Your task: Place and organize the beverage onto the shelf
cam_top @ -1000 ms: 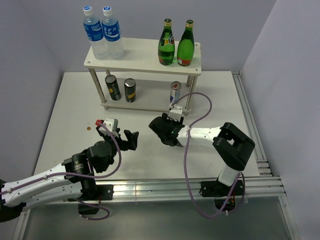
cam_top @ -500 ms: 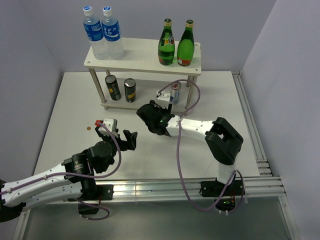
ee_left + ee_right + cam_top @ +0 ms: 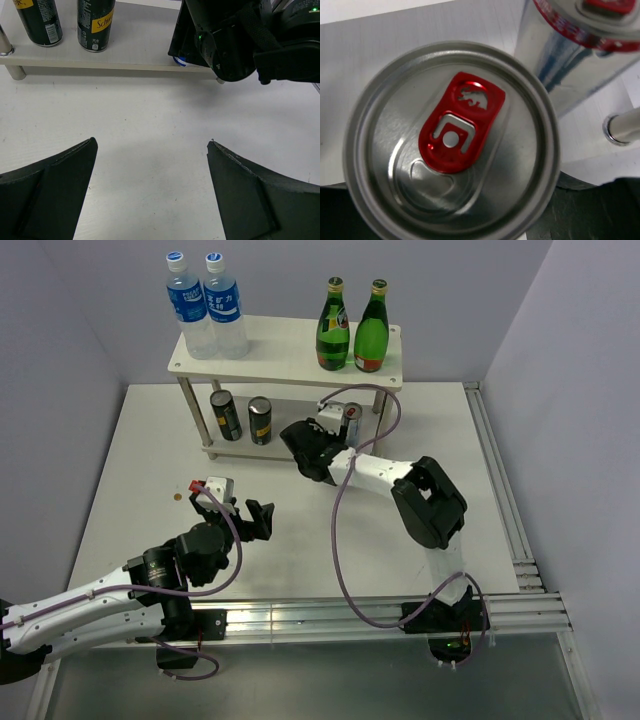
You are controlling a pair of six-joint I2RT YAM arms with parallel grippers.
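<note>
Since the earlier frame, the right gripper [image 3: 305, 452] has been carried from the open table [image 3: 140, 460] up to the front edge of the shelf [image 3: 290, 355], at its lower board, near the front right post. Its jaws are clamped on a slim silver-blue can [image 3: 451, 140], whose red-tabbed top fills the right wrist view. This can is hidden under the wrist in the top view, and whether it touches the board cannot be told. A second silver-blue can [image 3: 570, 50] is seen on the shelf's lower board, just beside the held one. Two dark cans [image 3: 226, 415] are stood at the left of that board. Two green bottles [image 3: 333, 335] are stood at the right of the shelf's upper board, and two water bottles [image 3: 224, 310] at its left. The left gripper [image 3: 152, 145] is held over the table in front of the shelf, well apart from it, its jaws spread wide.
</note>
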